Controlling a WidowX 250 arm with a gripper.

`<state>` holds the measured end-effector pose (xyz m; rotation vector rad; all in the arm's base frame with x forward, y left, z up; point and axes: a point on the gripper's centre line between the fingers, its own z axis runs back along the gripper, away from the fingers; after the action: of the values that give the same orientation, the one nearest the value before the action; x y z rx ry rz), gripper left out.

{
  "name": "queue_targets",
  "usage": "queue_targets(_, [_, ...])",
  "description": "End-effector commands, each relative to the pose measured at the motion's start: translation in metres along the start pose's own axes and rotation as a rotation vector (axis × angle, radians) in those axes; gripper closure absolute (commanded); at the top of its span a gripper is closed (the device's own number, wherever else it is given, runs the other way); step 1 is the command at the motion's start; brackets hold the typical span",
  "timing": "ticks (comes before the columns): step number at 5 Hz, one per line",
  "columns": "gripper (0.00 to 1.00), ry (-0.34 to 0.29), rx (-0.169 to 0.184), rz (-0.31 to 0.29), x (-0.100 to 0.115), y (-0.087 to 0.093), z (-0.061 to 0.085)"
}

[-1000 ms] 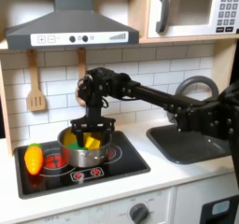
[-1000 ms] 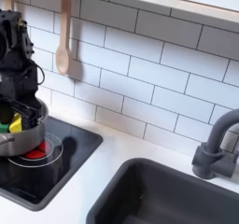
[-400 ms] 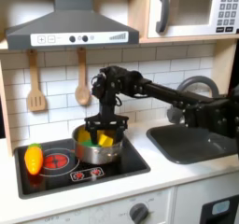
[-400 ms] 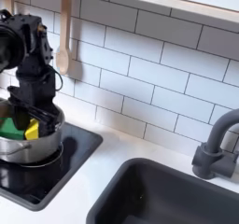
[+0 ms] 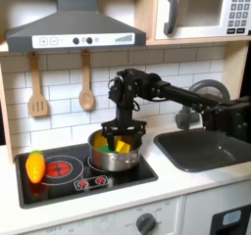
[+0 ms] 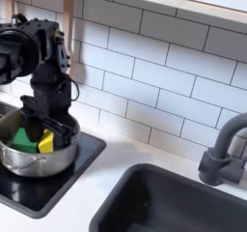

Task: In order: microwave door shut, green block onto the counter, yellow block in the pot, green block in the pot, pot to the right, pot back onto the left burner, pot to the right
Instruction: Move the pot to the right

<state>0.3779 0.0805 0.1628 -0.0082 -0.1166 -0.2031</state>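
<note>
- The pot (image 5: 116, 157) sits on the right side of the black cooktop (image 5: 59, 185), low and centre in the first exterior view. In the second exterior view it's at lower left (image 6: 39, 159), with its left edge cut off by the frame.
- The gripper (image 5: 122, 133) comes straight down into the pot. Its fingers look open, I think, but the black parts blur together, so I can't tell for sure.
- Inside the pot you can make out the green block (image 6: 23, 139) and the yellow block (image 6: 45, 142) side by side, touching. In the first exterior view the gripper covers part of them and they're just coloured smudges.
- The microwave door (image 5: 194, 12) at upper right in the first exterior view looks shut, with the handle on its left edge.
- An orange-and-yellow toy vegetable (image 5: 35, 166) lies at the cooktop's left edge, well apart from the pot.
- The counter (image 5: 186, 185) runs around the cooktop and the dark sink (image 5: 201, 149). The sink's right end is cut off.
- Two wooden utensils (image 5: 38, 87) hang on the tiled wall, upper left.
- The faucet (image 6: 224, 154) is chopped off at the right edge in the second exterior view.
</note>
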Motion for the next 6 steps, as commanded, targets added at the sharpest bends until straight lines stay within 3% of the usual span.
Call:
queue_targets(1, [0.0,0.006,-0.009,-0.013,0.003,-0.032,-0.001])
queue_targets(3, [0.0,0.005,-0.015,-0.032,0.006,-0.058,-0.002])
queue_targets(6, [0.0,0.005,-0.016,-0.036,0.005,-0.079,-0.002])
